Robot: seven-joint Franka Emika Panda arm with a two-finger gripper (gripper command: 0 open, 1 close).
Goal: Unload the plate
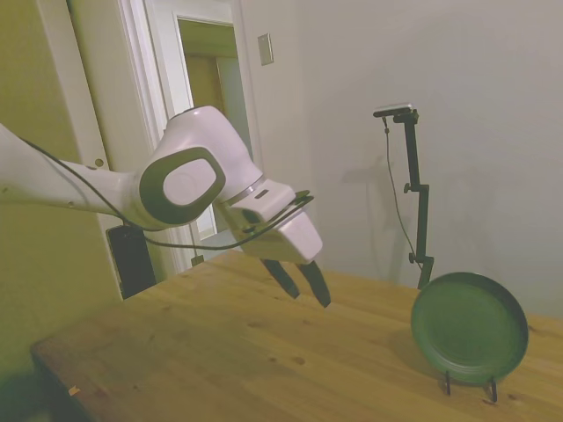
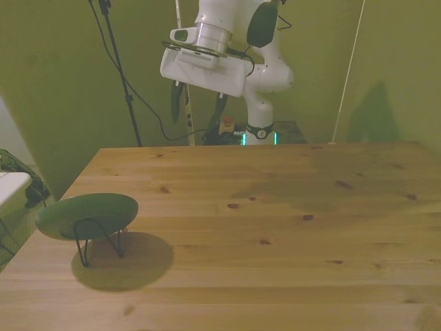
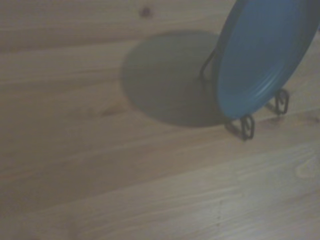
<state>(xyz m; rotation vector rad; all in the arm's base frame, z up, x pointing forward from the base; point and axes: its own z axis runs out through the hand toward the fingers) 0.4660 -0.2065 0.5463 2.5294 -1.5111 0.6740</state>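
Observation:
The round dark green plate (image 1: 469, 326) leans upright in a thin black wire stand (image 1: 469, 385) near the table's right end in the side view. The front view has the plate (image 2: 87, 214) on the stand (image 2: 100, 243) at its left, near the table edge. My gripper (image 1: 305, 283) hangs in the air well above the table and far from the plate, open, with nothing between its dark fingers. In the front view the gripper (image 2: 198, 109) is up over the far edge. The wrist view shows the plate (image 3: 265, 55) resting in the stand's hooks (image 3: 247, 126).
The wooden table (image 2: 275, 227) stretches bare across the front view's middle and right. The plate casts a round shadow (image 2: 124, 261) on the boards beside the stand. A door and doorway (image 1: 207, 105) stand behind the arm in the side view.

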